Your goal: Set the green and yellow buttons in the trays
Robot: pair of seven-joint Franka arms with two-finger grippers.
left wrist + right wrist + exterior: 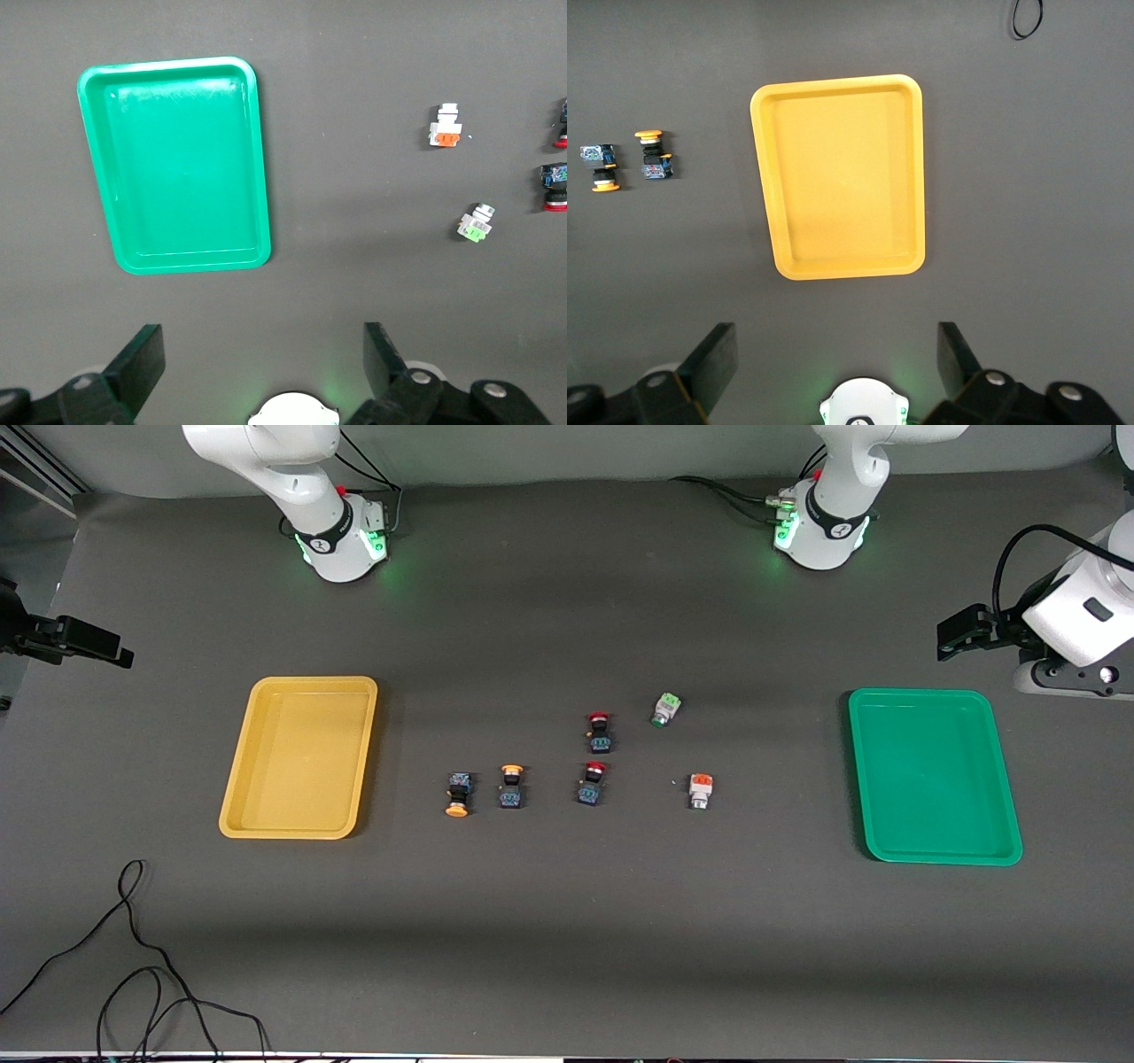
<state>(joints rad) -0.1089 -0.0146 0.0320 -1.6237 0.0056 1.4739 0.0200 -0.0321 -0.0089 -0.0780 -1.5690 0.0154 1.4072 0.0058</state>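
The yellow tray (301,757) (842,177) lies toward the right arm's end of the table and the green tray (930,775) (177,168) toward the left arm's end, both with nothing in them. Between them lie two yellow-capped buttons (457,794) (511,786) (602,168) (653,155), a white button with a green block (665,709) (476,223), and a white one with an orange block (701,790) (446,127). My left gripper (264,341) hangs open, high beside the green tray. High beside the yellow tray, my right gripper (837,341) is open too. Neither holds anything.
Two red-capped buttons (599,731) (593,782) lie between the yellow-capped pair and the white ones. A loose black cable (133,957) snakes over the table nearer to the front camera than the yellow tray. Both robot bases (341,536) (824,531) glow green.
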